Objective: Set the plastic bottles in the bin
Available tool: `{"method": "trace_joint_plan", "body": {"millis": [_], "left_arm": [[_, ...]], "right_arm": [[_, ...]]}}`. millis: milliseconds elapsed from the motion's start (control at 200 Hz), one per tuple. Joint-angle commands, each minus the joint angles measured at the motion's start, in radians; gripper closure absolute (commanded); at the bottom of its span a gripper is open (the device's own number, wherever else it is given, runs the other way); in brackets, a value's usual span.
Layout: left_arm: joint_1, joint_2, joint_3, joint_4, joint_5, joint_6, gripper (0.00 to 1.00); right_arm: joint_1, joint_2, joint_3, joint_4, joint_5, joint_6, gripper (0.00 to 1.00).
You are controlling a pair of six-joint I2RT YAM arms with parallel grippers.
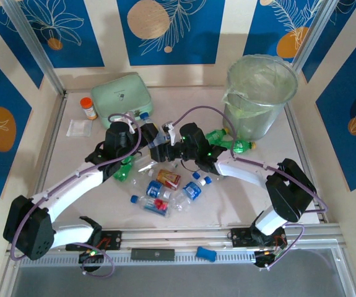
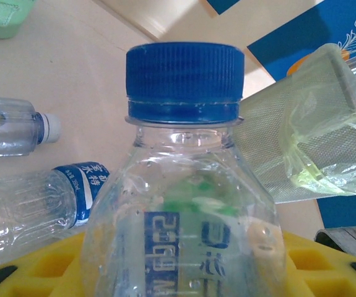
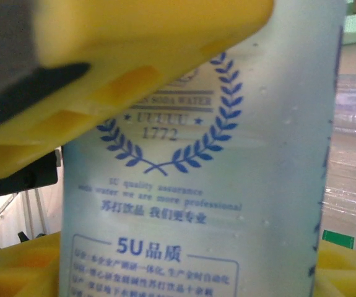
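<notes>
My left gripper (image 1: 155, 137) is shut on a clear plastic bottle (image 2: 184, 185) with a blue cap (image 2: 184, 80), holding it above the middle of the table. My right gripper (image 1: 174, 148) meets it from the right. Its yellow fingers (image 3: 17, 266) lie against both sides of that same bottle (image 3: 196, 185), over the blue-printed label. The left gripper's yellow finger (image 3: 134, 37) crosses the top of the right wrist view. The bin (image 1: 259, 99) stands at the back right. Several more bottles (image 1: 165, 192) lie below the grippers, and green ones (image 1: 226, 140) lie by the bin.
A mint-green zip case (image 1: 123, 93), an orange-capped jar (image 1: 88, 108) and a white packet (image 1: 78, 127) sit at the back left. A small blue object (image 1: 205, 253) lies on the front rail. Two clear bottles (image 2: 35, 198) lie on the table left of the held one.
</notes>
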Motion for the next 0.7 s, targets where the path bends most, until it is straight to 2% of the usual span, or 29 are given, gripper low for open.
{"method": "trace_joint_plan", "body": {"millis": [0, 40, 110, 205, 310, 485, 695], "left_arm": [[-0.007, 0.004, -0.005, 0.032, 0.058, -0.015, 0.48], [-0.007, 0.003, -0.005, 0.029, 0.061, -0.013, 0.45], [-0.006, -0.004, -0.002, 0.02, 0.057, -0.006, 0.31], [0.001, -0.03, 0.008, -0.022, 0.025, 0.022, 0.0], [0.041, -0.075, 0.013, -0.086, -0.008, 0.065, 0.0], [0.16, -0.157, -0.03, -0.143, -0.017, 0.09, 0.0], [0.233, -0.249, -0.107, -0.205, -0.089, 0.144, 0.0]], "right_arm": [[-0.007, 0.002, 0.018, 0.032, 0.01, -0.013, 0.44], [-0.007, 0.002, 0.022, 0.026, 0.009, -0.015, 0.46], [-0.008, 0.003, 0.026, 0.019, 0.009, -0.023, 0.47], [-0.01, -0.002, 0.027, 0.003, 0.014, -0.032, 0.48], [-0.02, -0.016, 0.026, -0.033, 0.029, -0.035, 0.48], [-0.067, -0.057, 0.019, -0.086, 0.044, -0.043, 0.49], [-0.154, -0.116, 0.096, -0.238, 0.141, -0.128, 0.5]]}}
